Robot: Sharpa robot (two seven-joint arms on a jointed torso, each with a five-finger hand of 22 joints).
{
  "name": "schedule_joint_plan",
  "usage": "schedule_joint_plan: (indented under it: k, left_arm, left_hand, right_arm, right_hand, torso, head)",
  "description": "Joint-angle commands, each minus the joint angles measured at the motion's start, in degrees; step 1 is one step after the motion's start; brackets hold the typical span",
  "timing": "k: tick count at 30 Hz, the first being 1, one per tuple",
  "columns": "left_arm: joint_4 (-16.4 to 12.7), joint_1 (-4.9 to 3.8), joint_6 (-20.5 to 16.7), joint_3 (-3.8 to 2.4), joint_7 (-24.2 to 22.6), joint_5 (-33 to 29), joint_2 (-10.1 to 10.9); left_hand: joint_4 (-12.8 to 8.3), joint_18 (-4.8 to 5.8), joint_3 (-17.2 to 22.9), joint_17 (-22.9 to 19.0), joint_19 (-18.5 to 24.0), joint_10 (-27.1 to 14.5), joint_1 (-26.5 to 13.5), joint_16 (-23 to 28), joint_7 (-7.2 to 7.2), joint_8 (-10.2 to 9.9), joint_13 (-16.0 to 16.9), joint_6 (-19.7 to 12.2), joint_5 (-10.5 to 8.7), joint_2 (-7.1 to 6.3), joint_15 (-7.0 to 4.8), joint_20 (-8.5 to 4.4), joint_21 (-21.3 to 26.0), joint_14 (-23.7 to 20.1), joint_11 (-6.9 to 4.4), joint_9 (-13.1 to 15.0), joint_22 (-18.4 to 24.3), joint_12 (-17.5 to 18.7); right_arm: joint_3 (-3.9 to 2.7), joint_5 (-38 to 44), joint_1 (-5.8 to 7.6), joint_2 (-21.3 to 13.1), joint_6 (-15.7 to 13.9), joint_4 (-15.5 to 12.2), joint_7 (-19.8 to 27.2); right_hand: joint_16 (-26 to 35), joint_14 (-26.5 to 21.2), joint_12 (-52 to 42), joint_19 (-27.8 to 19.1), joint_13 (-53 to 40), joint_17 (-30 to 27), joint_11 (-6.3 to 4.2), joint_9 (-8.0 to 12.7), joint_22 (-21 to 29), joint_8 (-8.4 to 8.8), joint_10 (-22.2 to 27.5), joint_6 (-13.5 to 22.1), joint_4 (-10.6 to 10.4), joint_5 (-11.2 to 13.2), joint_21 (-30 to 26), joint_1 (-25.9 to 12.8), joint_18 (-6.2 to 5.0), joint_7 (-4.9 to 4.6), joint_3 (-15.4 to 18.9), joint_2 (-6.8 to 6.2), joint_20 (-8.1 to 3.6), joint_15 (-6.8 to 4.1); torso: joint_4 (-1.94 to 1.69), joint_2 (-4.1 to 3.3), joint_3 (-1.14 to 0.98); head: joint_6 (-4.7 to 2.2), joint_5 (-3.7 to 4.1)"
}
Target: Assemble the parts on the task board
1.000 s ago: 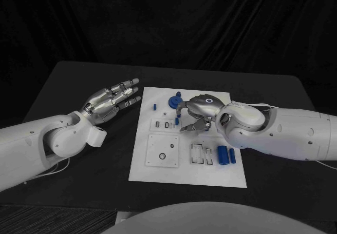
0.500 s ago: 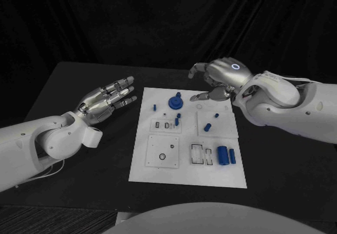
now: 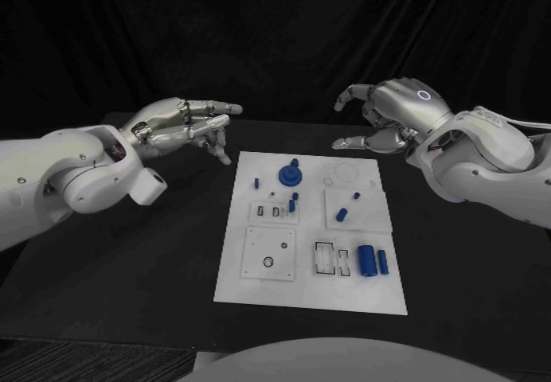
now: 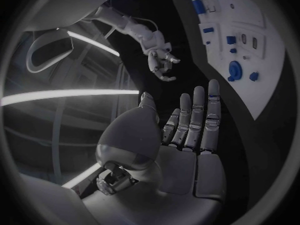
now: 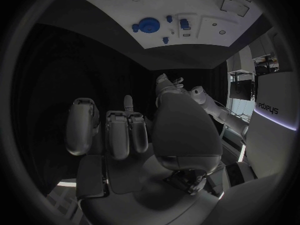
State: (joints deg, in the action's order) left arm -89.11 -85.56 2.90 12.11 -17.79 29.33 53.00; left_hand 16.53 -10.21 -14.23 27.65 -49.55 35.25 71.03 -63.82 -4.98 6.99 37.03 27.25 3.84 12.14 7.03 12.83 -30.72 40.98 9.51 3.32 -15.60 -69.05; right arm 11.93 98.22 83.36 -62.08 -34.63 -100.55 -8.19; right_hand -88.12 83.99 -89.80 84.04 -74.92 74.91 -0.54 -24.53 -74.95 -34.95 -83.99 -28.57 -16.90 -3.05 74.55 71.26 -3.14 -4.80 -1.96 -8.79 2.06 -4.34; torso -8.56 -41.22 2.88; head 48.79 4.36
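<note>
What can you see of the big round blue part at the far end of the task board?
The big round blue part looks like a flat plastic disc with a short knob rising at its far edge. It sits on the white task board, near the far edge and left of centre. Smaller blue pieces lie nearby, apart from it. Neither robot hand touches it.

left robot hand (image 4: 181, 150): palm bare, fingers partly curled, holding nothing | right robot hand (image 4: 160, 62): raised beyond it, fingers loosely curled, empty | task board (image 4: 275, 60): white, on black worktop (image 4: 159, 15) | parts (image 4: 235, 70): blue pieces on the board
</note>
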Motion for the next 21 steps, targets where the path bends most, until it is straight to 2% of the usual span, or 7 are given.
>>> schedule_joint_plan:
  k: [1, 2, 4, 9, 12, 14, 21]
  left_arm:
    - [-0.03, -1.61, 2.22, 0.00, 13.52, 17.78, -1.39]
    - [0.09, -2.10, 2.86, 0.00, 15.54, 19.90, -1.95]
    - [0.27, -2.64, 3.73, -0.01, 18.30, 22.30, -2.79]
    - [1.19, -3.54, 6.56, -0.01, 25.68, 26.18, -6.14]
    - [1.81, -3.75, 8.68, -0.01, 30.07, 27.14, -8.67]
    - [2.17, -3.81, 10.02, -0.02, 32.39, 27.42, -10.16]
    - [4.09, -3.86, 14.42, -0.02, 39.08, 27.80, -15.06]
  left_hand:
    - [0.04, 0.18, 0.34, 24.28, -4.93, 24.85, 1.45, -16.64, -2.57, 3.76, 25.26, 10.20, -0.19, 0.13, -2.26, -1.91, -7.95, 18.04, -2.63, 1.69, -5.09, -13.93]
    - [-0.70, 2.06, 0.58, 49.08, -8.83, 46.49, 0.73, -24.85, -2.93, 6.03, 45.99, 13.84, 0.18, 0.30, -3.62, -3.56, -22.90, 37.01, -3.91, 2.61, -20.51, -19.87]
    - [0.50, 3.80, -0.25, 57.65, -12.71, 54.61, -0.94, -26.08, -2.86, 7.03, 52.86, 14.84, -0.94, -0.64, -4.85, -4.81, -36.39, 44.58, -5.03, 3.31, -36.15, -20.94]
    - [0.08, 6.67, -3.50, 62.35, -25.66, 54.75, -6.09, -26.18, -2.80, 12.73, 52.97, 25.52, -1.06, -2.01, -5.10, -5.44, -51.50, 49.02, -5.23, 6.95, -57.95, -20.95]
    - [-0.04, 7.34, -3.73, 62.35, -29.23, 54.75, -6.74, -26.18, -1.82, 14.09, 52.97, 27.50, -1.00, -1.89, -6.02, -5.66, -54.22, 49.02, -6.14, 8.63, -62.63, -20.95]
    - [-0.13, 7.70, -3.50, 62.35, -30.83, 54.75, -6.64, -26.18, -1.29, 15.13, 52.97, 28.59, -0.93, -1.76, -6.43, -5.84, -55.22, 49.02, -6.58, 9.93, -64.56, -20.95]
    - [-0.65, 8.27, -1.83, 62.35, -33.21, 54.75, -7.00, -26.18, 0.75, 22.17, 52.97, 29.34, -0.06, -1.66, -8.21, -7.44, -56.56, 49.02, -8.48, 20.85, -67.50, -20.95]
  right_arm:
    - [-0.02, -0.81, 0.14, 0.03, -1.60, 0.16, 0.26]
    - [-0.02, -0.81, 0.13, 0.22, -1.64, 0.40, 0.19]
    - [-0.02, -0.80, 0.10, 0.53, -1.51, 0.78, 0.10]
    - [-0.02, -0.21, -0.15, 1.25, -0.31, 1.82, -0.48]
    - [-0.01, 0.14, -0.48, 1.44, 0.24, 2.30, -0.69]
    - [-0.01, 0.25, -0.71, 1.52, 0.47, 2.52, -0.79]
    - [-0.01, 0.38, -1.89, 2.00, 0.97, 3.25, -1.07]
  right_hand:
    - [-0.37, 5.51, -0.20, 0.21, -15.08, 13.14, 0.05, 0.11, -10.75, -0.24, -6.01, -0.47, 0.08, -0.10, 0.21, 0.28, -0.11, 0.02, -0.55, 0.68, 0.23, 0.29]
    - [-0.40, 5.52, -0.20, 0.20, -15.08, 13.19, 0.05, 0.13, -10.75, -0.26, -6.01, -0.53, 0.09, -0.12, 0.19, 0.36, -0.12, 0.02, -0.63, 0.77, 0.24, 0.30]
    - [-0.41, 5.52, -0.20, 0.22, -15.08, 13.19, 0.06, 0.17, -10.75, -0.33, -6.01, -0.71, 0.09, -0.16, 0.21, 0.49, -0.11, 0.02, -0.79, 0.99, 0.25, 0.30]
    - [-0.30, 5.50, -0.20, 0.24, -15.08, 13.06, 0.09, 0.37, -10.74, -0.55, -6.01, -1.53, 0.16, -0.74, 0.17, 1.04, -0.13, -0.04, -1.41, 1.98, 0.28, 0.33]
    - [-0.37, 5.52, -0.20, 0.27, -15.08, 13.15, 0.10, 0.50, -10.75, -0.63, -6.01, -2.01, 0.21, -1.17, 0.20, 1.22, -0.12, -0.04, -1.62, 2.42, 0.29, 0.33]
    - [-0.41, 5.53, -0.20, 0.30, -15.08, 13.19, 0.09, 0.62, -10.76, -0.70, -6.01, -2.54, 0.23, -1.49, 0.23, 1.33, -0.12, -0.04, -1.69, 2.63, 0.29, 0.34]
    - [-0.36, 5.53, -0.20, 0.35, -15.08, 13.13, 0.13, 1.52, -10.77, -0.25, -6.01, -4.71, 0.40, -4.25, 0.26, 1.97, -0.11, -0.10, -1.98, 3.81, 0.30, 0.36]
  torso:
    - [0.89, 0.52, -1.07]
    - [0.94, 0.52, -1.14]
    - [1.15, 0.53, -1.33]
    - [1.84, 0.47, -2.06]
    - [2.43, 0.37, -2.68]
    - [3.13, 0.23, -3.42]
    - [4.02, 0.09, -4.79]
  head:
    - [0.56, -0.52]
    - [0.60, -0.55]
    - [0.66, -0.52]
    - [0.76, -0.54]
    - [1.21, -0.93]
    - [1.21, -1.53]
    - [1.21, -1.77]
